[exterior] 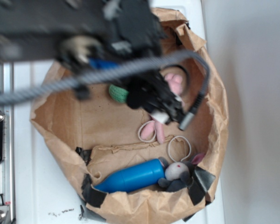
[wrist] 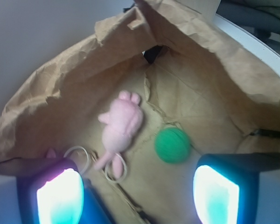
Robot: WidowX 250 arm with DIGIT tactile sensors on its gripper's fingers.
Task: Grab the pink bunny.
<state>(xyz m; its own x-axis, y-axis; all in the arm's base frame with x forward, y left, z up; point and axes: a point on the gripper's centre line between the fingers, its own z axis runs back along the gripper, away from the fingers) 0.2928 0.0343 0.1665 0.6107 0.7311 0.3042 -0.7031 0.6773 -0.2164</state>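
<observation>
a: where's the bunny (wrist: 120, 127) right now?

b: lying flat on the floor of the paper bag (wrist: 200, 70). in the wrist view it sits at about eight o'clock from the middle of the picture, feet toward twelve, ears trailing down to six. the gripper (wrist: 137, 191) is above it, not touching.

a: and the fingers?

b: spread wide, nothing between them. you see one lit pad (wrist: 59, 196) at seven o'clock and the other at five, with bare bag floor in the gap.

a: so straight down?

b: i'd say not yet. the green ball is off toward the five o'clock finger, while the bunny sits nearer the middle of the gap. a straight drop looks likelier to catch just one ear. i'd slide toward ten or eleven o'clock first, until the plump body is centred between the pads.

a: anything else in the way?

b: two white loops (wrist: 78, 154) lie by the ears, one touching them, so aim for the belly, not the ears. the bag wall rises close at nine o'clock, so the outer finger needs room before it goes down.

a: the outside view?

b: mostly blurred arm; only a patch of pink shows. the blue bottle (exterior: 133, 177) and the grey toy (exterior: 179, 172) are at six o'clock, side by side.
</observation>
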